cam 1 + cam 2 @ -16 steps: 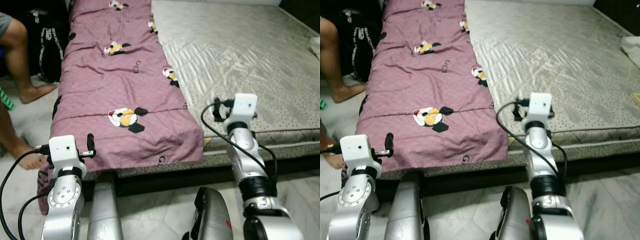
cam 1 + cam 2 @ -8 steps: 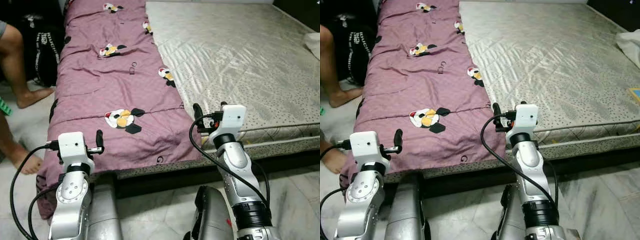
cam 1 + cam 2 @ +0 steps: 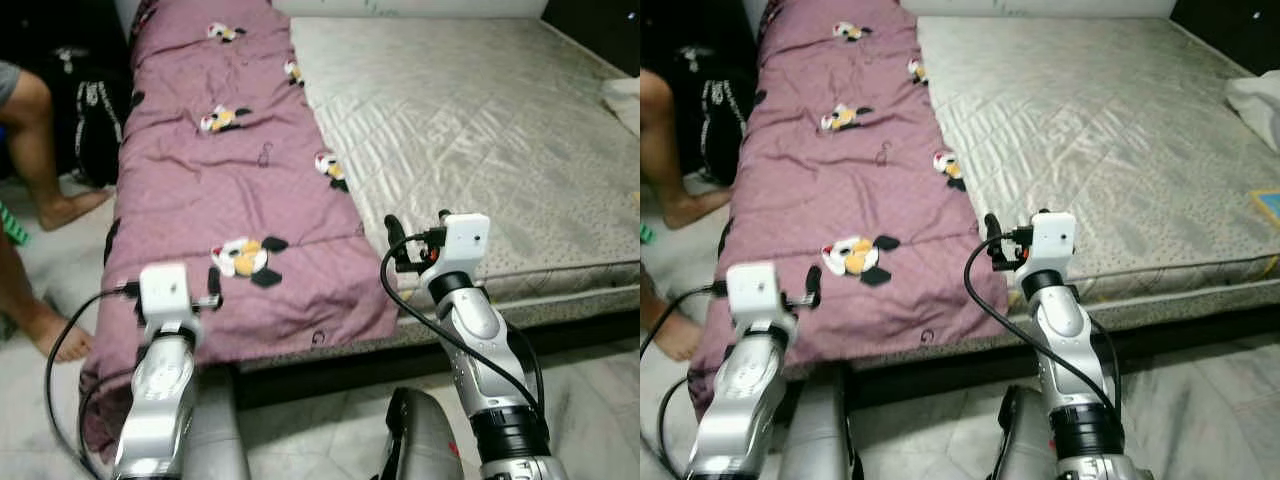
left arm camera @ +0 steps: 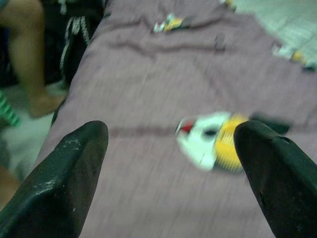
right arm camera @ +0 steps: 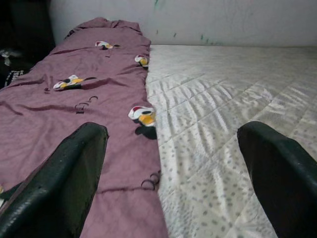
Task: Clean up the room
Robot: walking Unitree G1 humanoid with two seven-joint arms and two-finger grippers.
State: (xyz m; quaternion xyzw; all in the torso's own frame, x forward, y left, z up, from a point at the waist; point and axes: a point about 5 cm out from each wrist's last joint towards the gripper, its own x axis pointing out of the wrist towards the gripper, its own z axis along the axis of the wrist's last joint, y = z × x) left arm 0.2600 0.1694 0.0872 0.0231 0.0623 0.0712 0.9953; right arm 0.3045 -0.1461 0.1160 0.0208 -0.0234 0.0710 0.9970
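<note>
Bedding looks to be the business here: a purple sheet (image 3: 240, 190) printed with cartoon figures lies in a long folded strip down the left part of the bed, its near end hanging a little over the foot edge, while the rest of the mattress (image 3: 480, 130) lies bare beside it. Both arms are raised toward that near end, which suggests the step in hand is taking hold of the sheet, either to spread it across the mattress or to gather it off; the pictures do not settle which, nor how far the tidying has gone. The left gripper (image 3: 212, 288) hovers just over the sheet's near left part, close to a printed figure (image 4: 214, 141), fingers spread wide with nothing between them. The right gripper (image 3: 393, 240) sits at the sheet's near right corner, where purple cloth meets bare mattress, fingers likewise parted and empty. Any grasp would call for lowering the fingers onto the cloth and pinching a fold, since the sheet lies flat and offers little to catch. A person's bare legs (image 3: 45, 150) stand on the floor by the bed's left side, near the left arm.
</note>
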